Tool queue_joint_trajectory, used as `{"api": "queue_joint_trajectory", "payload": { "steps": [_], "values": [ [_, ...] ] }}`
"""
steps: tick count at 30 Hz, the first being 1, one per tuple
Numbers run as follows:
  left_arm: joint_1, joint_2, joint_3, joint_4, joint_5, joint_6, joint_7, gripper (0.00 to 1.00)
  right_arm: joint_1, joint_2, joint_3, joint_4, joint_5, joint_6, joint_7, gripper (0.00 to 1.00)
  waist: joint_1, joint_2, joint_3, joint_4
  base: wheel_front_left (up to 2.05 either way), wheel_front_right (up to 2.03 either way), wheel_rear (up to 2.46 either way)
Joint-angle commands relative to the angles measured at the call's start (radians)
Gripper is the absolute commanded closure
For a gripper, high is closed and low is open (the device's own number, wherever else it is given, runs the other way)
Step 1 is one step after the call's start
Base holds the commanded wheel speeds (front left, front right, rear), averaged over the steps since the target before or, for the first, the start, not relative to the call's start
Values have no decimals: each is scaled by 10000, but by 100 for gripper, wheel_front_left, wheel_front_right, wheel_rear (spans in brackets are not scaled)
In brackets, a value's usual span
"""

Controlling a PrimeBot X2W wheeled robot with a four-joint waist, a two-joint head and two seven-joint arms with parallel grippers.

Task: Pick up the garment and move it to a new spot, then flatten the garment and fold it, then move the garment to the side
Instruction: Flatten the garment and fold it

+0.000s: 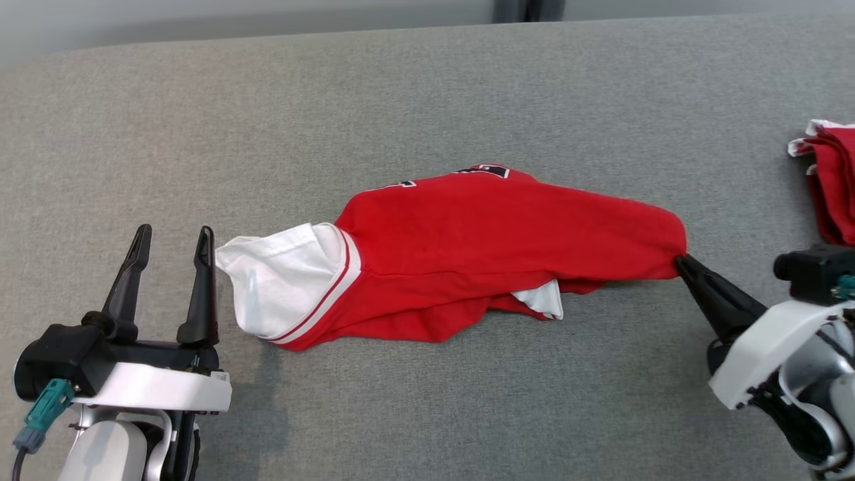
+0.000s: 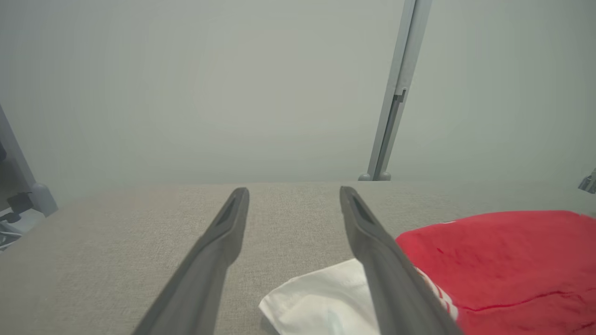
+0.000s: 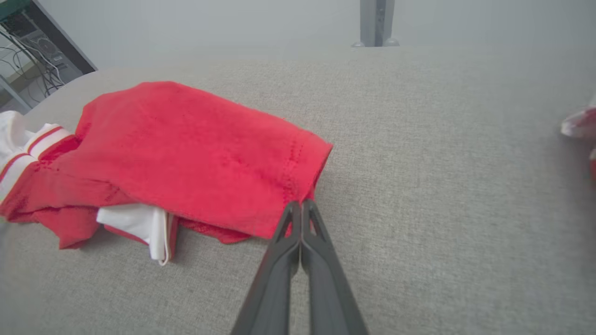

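Across the middle of the grey worktop (image 1: 427,87) we see the red shirt (image 1: 494,247) lying crumpled, its white sleeve (image 1: 280,280) pointing left. Our right pincer (image 1: 681,260) is pinched tight on the shirt's right hem corner. Our left pincer (image 1: 175,232) stands wide apart, holding nothing, just beside the sleeve's edge. Grey worktop stretches behind the shirt to the far edge and in front of it. A red-and-white heap (image 1: 831,187) sits at the right edge.

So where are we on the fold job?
Nothing looks finished: the garment lies crumpled and unfolded on the grey table. In hand: the right gripper is shut on the hem corner, and the left gripper is open beside the white sleeve. Left: lift and move, flatten, fold, set aside.
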Motion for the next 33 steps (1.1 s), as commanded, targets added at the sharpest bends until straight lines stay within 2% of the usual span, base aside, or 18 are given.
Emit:
{"api": "queue_joint_trajectory", "payload": {
  "steps": [1,5,10,15,18,21,27,33],
  "values": [
    [69,45,53,-24,-14,26,-66,0,275,-110,-213,-407,230,1,339,100,0,0,-63,-100,0,0,0],
    [113,60,71,-68,-14,78,-71,0,1186,-105,-1121,-2083,1077,-1,1772,100,0,0,-121,-225,0,0,0],
    [122,69,78,-122,-27,106,-90,0,1936,494,-2335,-3955,2352,1,3523,100,0,0,-122,-270,0,0,0],
    [-55,38,37,-196,-20,110,-101,0,1389,1290,-3235,-4535,3523,1,4729,100,0,0,46,-196,0,0,0],
    [-204,-19,-54,-216,11,51,-92,0,578,1656,-3663,-3948,3925,1,5188,100,0,0,249,-63,0,0,0],
    [-401,-79,-162,-175,46,-32,-108,0,-406,1983,-4089,-2820,4043,1,5426,100,0,0,474,131,0,0,0],
    [-810,-311,-376,46,83,-217,-133,0,-2083,2369,-4667,-31,3506,1,5102,100,0,0,852,608,0,0,0],
    [-1044,-467,-389,248,174,-349,-145,0,-2995,2522,-4559,2097,3005,1,4526,100,0,0,1072,850,0,0,0]
  ]
}}
